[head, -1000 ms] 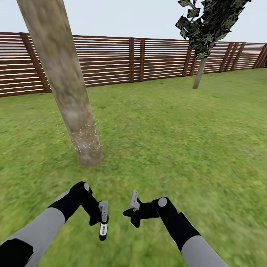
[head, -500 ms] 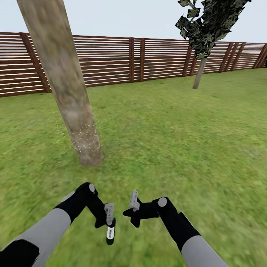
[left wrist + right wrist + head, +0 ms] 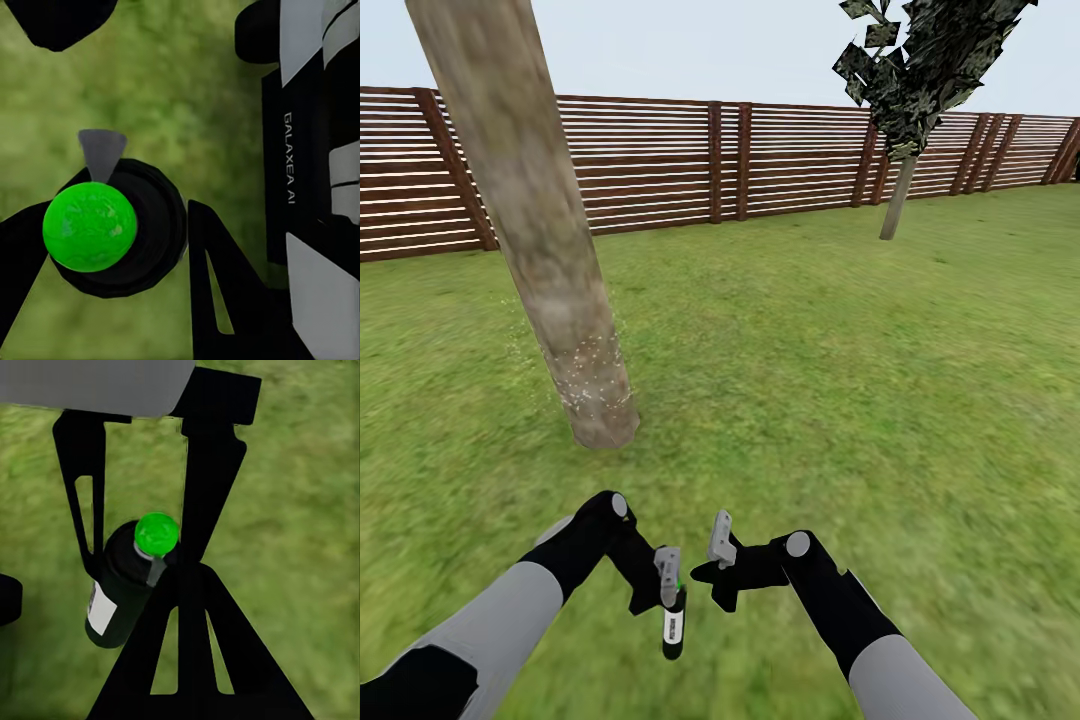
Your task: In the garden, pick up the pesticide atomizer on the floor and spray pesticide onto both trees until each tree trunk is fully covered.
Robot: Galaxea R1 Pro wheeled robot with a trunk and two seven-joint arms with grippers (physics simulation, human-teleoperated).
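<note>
The pesticide atomizer, a black bottle with a white label and a green cap, hangs nozzle-up over the grass in the head view. My left gripper is shut on its neck, and its fingers press both sides of the bottle. My right gripper sits just to the right of it, shut on nothing, a small gap away. In the right wrist view the atomizer lies beyond my closed fingertips. A thick grey-beige tree trunk stands ahead on the left, with white specks near its base. The other tree is far off on the right.
A brown slatted fence closes the lawn at the back. Green grass stretches between the near trunk and the far tree, with open ground to the right of the arms.
My left arm has carried the atomizer to the right, closer to the right gripper. The right arm and the view have stayed still.
</note>
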